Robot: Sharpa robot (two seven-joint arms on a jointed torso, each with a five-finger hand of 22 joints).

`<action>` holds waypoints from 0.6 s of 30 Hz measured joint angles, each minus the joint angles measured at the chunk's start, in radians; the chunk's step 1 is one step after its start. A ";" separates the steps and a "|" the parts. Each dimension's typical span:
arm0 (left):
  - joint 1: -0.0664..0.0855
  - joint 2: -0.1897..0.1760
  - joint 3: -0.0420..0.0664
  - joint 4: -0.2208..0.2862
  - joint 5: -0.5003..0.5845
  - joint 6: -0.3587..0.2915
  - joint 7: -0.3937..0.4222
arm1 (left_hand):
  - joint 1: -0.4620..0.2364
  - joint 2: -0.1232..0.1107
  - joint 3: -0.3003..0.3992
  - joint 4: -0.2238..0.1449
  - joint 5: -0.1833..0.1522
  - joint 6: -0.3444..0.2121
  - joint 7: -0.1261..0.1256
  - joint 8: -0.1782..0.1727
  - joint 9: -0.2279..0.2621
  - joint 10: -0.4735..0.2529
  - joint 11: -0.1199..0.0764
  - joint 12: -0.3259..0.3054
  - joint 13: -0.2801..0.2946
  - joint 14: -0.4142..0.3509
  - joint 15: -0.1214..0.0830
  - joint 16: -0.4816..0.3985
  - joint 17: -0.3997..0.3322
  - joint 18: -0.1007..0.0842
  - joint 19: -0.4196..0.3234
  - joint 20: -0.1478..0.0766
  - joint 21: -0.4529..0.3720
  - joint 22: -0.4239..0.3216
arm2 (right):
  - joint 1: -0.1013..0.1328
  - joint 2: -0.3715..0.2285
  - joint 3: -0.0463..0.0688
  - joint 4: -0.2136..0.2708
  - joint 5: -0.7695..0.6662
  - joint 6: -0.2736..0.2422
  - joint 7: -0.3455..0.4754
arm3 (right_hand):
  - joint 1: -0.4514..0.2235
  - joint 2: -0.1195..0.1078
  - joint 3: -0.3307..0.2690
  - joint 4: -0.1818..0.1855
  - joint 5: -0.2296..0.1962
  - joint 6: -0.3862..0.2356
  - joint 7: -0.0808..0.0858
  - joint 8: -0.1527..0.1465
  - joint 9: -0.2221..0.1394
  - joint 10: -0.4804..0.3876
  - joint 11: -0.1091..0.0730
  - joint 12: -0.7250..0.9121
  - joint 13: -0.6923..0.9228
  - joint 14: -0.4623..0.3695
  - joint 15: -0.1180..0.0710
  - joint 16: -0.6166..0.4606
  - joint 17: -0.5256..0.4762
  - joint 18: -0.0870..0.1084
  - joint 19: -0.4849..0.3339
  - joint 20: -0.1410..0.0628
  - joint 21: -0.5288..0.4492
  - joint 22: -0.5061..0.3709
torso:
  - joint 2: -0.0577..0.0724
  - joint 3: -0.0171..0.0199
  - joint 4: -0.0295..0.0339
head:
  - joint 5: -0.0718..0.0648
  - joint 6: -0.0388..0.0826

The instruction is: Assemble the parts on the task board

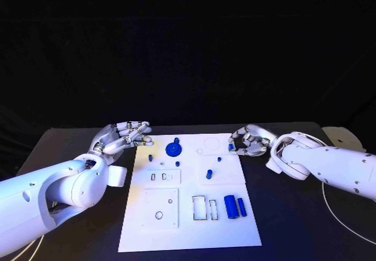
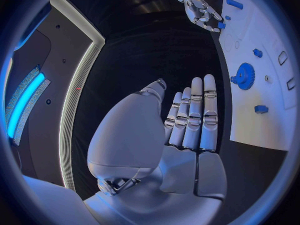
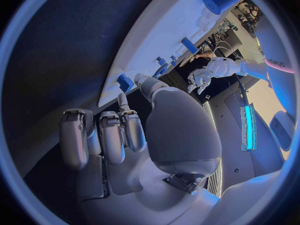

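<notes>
At the left edge of the white task board (image 1: 188,234), the left hand (image 1: 124,137) hovers just off the board's far corner, fingers straight and a little apart in its own wrist view, holding nothing. Moving across the board, a blue gear (image 1: 174,148) stands near the far edge, with a few small blue pieces scattered close to it; further toward the middle a short blue peg (image 1: 208,174) lies by itself. Nearer the robot, two blue cylinders (image 1: 235,206) lie side by side next to a pair of rectangular slots (image 1: 205,207). Over on the right, the right hand (image 1: 249,141) sits at the board's far right corner with its fingers curled inward. From the left wrist view something small and blue shows at its fingertips, but I cannot tell whether it is pinched there or simply lying on the board behind them.

To my eye the work is barely begun: most parts lie loose rather than seated. The right hand seems to be at the picking stage. The next move calls for a sure pinch on one small piece, then carrying it over its matching recess without knocking its neighbours
</notes>
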 measured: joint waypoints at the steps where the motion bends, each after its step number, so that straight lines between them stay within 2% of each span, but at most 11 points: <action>1: 0.000 0.000 0.000 0.000 0.000 0.000 0.000 | 0.000 0.000 0.000 0.000 0.000 0.000 0.000 0.000 0.000 0.000 0.000 0.000 0.000 0.000 0.000 0.000 0.000 0.000 0.000 0.000 0.000 0.000 | 0.000 0.002 0.000 -0.002 0.000 0.000 0.000 | 0.000 0.000 0.000 0.000 0.000 0.008 -0.001 0.005 0.001 0.000 0.000 0.004 0.000 0.000 0.000 0.000 0.000 0.000 0.000 0.000 0.000 0.000 | 0.000 0.0000 0.0000 | 0.000 0.000; 6: 0.000 -0.001 0.000 0.000 0.000 0.000 0.000 | 0.000 0.000 0.000 0.000 0.000 0.000 0.000 0.000 0.000 0.000 0.000 0.000 0.000 0.000 0.000 0.000 0.000 0.000 0.000 0.000 0.000 0.000 | -0.001 0.010 0.000 -0.008 0.000 0.000 -0.002 | -0.002 0.013 0.000 0.000 -0.006 0.033 -0.008 0.016 0.003 0.000 -0.007 0.004 0.000 0.000 0.000 0.000 0.000 0.000 0.000 0.000 0.004 0.000 | 0.000 -0.0001 0.0005 | -0.002 0.000; 18: 0.000 -0.001 0.000 0.000 0.000 0.001 -0.001 | 0.000 0.000 0.007 -0.001 0.000 0.000 0.000 0.000 0.000 0.000 0.000 0.000 0.000 0.000 0.000 0.000 0.002 0.000 0.000 0.000 0.000 0.000 | -0.003 0.021 0.000 -0.019 0.000 0.000 -0.006 | 0.002 0.019 0.012 -0.006 -0.016 0.054 -0.015 0.027 0.004 0.000 -0.015 0.009 0.001 0.004 -0.004 0.000 0.000 0.000 0.000 0.000 0.004 0.000 | 0.000 0.0003 0.0016 | -0.005 -0.003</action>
